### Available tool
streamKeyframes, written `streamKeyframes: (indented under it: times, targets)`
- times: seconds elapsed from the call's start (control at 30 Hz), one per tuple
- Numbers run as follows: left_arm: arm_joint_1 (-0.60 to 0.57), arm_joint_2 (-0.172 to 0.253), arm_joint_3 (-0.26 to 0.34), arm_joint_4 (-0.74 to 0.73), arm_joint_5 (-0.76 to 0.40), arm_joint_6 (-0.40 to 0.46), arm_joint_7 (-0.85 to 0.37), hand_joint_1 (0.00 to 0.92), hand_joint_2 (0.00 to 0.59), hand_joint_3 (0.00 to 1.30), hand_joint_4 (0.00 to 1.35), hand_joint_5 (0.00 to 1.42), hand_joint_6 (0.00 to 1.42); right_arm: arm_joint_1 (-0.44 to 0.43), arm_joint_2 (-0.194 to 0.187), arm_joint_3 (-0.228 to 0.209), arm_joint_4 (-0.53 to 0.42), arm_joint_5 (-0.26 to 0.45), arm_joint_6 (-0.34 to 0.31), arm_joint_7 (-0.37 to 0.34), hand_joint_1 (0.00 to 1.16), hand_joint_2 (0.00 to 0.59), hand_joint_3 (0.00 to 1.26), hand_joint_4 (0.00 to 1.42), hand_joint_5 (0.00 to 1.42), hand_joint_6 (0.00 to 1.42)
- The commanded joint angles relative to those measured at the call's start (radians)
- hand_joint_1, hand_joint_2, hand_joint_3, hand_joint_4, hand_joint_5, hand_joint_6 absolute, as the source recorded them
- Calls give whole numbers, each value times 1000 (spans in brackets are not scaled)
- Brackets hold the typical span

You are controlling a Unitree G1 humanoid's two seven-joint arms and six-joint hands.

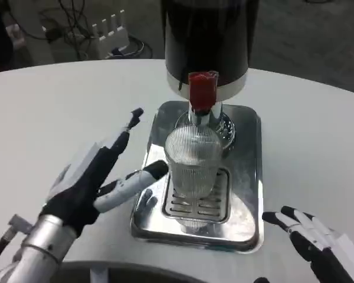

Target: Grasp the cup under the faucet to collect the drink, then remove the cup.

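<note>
My left hand point(97, 177) is spread wide with nothing in it, one fingertip just beside the ribbed glass cup point(192, 162) standing on the drip tray point(248, 177) beneath the red faucet point(202, 89), so I should wrap it squarely and low, keeping it upright.

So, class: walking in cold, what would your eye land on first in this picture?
Probably the red tap handle on the dark drink dispenser, top centre. Right below it stands a clear ribbed cup on the shiny drip tray. The left hand reaches toward the cup with fingers spread.
</note>
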Motion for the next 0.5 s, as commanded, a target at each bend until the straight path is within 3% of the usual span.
streamKeyframes:
  times: [0.03, 0.13, 0.27, 0.5]
  targets:
    - [13, -3, 43, -94, -159, 15, -113, 0, 0, 0, 0, 0, 0, -6, 5, 32, -13, -14, 10, -1, 593, 447, 134, 30, 0, 0]
    - [-15, -9, 46, -154, -275, 30, -207, 0, 0, 0, 0, 0, 0, -10, 4, 33, -13, -18, 15, -1, 594, 447, 135, 30, 0, 0]
    - [-73, -8, 34, -248, -422, 116, -339, 0, 0, 0, 0, 0, 0, -7, 0, 22, -13, -14, 19, -4, 594, 448, 131, 30, 0, 0]
    - [-128, 4, 39, -313, -509, 232, -443, 0, 0, 0, 0, 0, 0, 7, -9, 11, -13, -2, 29, -12, 596, 448, 127, 30, 0, 0]
